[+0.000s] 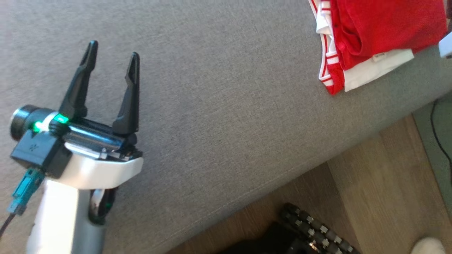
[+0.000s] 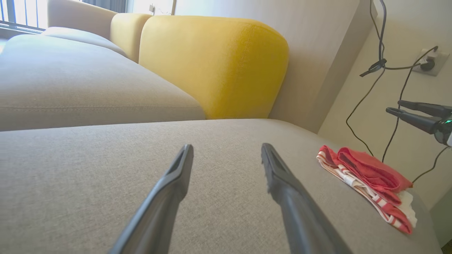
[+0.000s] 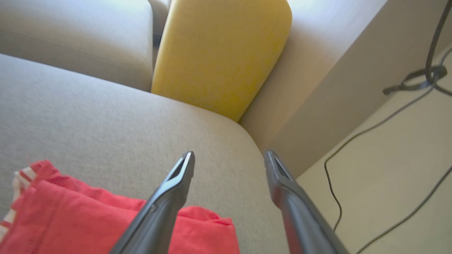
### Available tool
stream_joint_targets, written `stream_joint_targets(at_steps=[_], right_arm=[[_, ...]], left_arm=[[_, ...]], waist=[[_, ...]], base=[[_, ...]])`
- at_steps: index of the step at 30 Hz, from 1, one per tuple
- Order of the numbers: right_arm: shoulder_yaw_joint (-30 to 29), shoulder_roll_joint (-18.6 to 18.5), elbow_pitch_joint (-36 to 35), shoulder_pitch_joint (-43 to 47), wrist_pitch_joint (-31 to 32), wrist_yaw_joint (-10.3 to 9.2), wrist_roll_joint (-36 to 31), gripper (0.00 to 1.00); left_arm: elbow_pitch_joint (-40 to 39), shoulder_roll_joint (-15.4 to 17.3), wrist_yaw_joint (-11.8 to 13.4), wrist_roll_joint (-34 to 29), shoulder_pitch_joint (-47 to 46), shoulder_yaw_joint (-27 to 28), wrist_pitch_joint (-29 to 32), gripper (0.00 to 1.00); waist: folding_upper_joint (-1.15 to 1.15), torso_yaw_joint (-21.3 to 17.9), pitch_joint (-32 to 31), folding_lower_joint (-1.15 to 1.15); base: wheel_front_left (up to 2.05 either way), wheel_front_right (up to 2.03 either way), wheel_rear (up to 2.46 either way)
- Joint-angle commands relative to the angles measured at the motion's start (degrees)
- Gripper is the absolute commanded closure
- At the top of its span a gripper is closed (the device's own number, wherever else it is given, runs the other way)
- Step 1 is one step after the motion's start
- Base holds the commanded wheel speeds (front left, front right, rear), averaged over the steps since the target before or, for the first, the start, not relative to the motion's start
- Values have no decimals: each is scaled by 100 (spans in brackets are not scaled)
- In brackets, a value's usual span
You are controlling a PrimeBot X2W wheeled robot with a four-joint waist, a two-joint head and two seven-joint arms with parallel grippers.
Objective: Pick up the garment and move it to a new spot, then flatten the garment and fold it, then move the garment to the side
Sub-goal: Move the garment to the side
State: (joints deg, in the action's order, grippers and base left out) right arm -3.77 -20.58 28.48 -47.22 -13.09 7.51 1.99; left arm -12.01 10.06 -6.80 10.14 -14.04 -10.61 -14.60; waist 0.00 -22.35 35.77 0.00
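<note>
Garment (image 1: 381, 28) is lying folded near the edge of the grey sofa cushion (image 1: 226, 106): red, white hem, red-white striped trim. Left gripper (image 1: 113, 50) is hovering spread, empty. Right gripper (image 3: 229, 154) is hanging above the garment, jaws apart, gripping nothing.

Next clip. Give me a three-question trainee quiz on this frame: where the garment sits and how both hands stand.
1. True or false: the left hand is open, apart from the garment.
2. The garment lies: A) on the floor; B) folded, near the edge of the grey cushion; C) on the yellow cushion.
3. Fill in: the right hand has its jaws ____, with nothing between them.
Key: 1 true; 2 B; 3 open.
</note>
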Motion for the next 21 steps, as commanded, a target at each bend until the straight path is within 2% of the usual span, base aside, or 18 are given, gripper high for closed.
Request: stream_joint_targets(at_steps=[1,4,9,17,21], right_arm=[[26,-162,-315,200,66,-2,-26,0],[18,-152,-662,316,192,-2,-60,0],[68,149,-1326,657,463,-2,-42,0],[184,893,-1961,1594,593,-2,-52,0],[277,1218,-2133,2088,534,-2,-82,0]], left_arm=[[-94,-103,20,64,-82,110,-35,0],[19,-334,16,119,-144,128,-38,0],[244,-593,21,183,-42,229,-39,0],[557,-712,185,310,323,311,-40,0],[818,-716,282,68,582,135,-40,0]], waist=[[0,269,-327,0],[0,554,-666,0],[0,1046,-1257,0],[0,1784,-2109,0],[0,1990,-2411,0]], base=[[0,0,0],[0,0,0],[0,0,0],[0,0,0],[0,0,0]])
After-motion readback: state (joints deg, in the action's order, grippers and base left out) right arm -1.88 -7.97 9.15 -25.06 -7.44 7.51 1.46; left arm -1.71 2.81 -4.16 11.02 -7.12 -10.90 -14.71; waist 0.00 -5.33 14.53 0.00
